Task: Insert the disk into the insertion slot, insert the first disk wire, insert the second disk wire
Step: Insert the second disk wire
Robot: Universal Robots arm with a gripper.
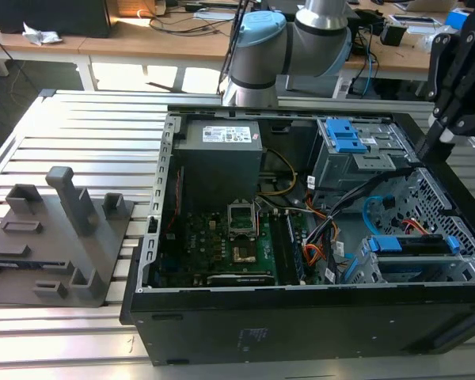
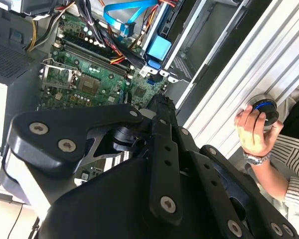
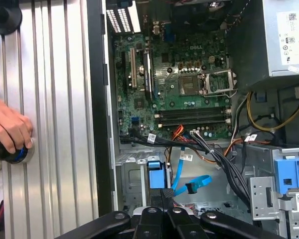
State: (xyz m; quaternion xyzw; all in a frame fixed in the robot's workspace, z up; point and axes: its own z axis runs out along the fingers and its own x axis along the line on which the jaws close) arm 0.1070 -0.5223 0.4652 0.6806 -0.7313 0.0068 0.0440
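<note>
My claw (image 1: pixel 426 146) is pressed together, its tips meeting in a narrow point in both wrist views (image 3: pixel 164 193) (image 2: pixel 159 102). It hangs over the edge of the open computer case (image 1: pixel 222 332) on the exterior view's right, above the drive cages.

Just beneath my tips lies the disk (image 1: pixel 396 244). Its blue carrier (image 3: pixel 157 177) sits inside the insertion slot (image 1: pixel 416 269), the low perforated cage at the case's near corner in the exterior view.

The second disk wire (image 3: pixel 182 169) curves in a light blue loop just beside the carrier. The first disk wire (image 1: pixel 414 228) shows as a red lead above the disk, but I cannot tell whether either plug is seated.

Farther in lies the green motherboard (image 3: pixel 179 84), and the taller cage with blue latches (image 1: pixel 352 150) stands beyond the slot.

Outside the case, a person's hand (image 3: pixel 10 132) rests on a black knob (image 3: pixel 10 152) on the ribbed metal worktop (image 1: pixel 79 127).
</note>
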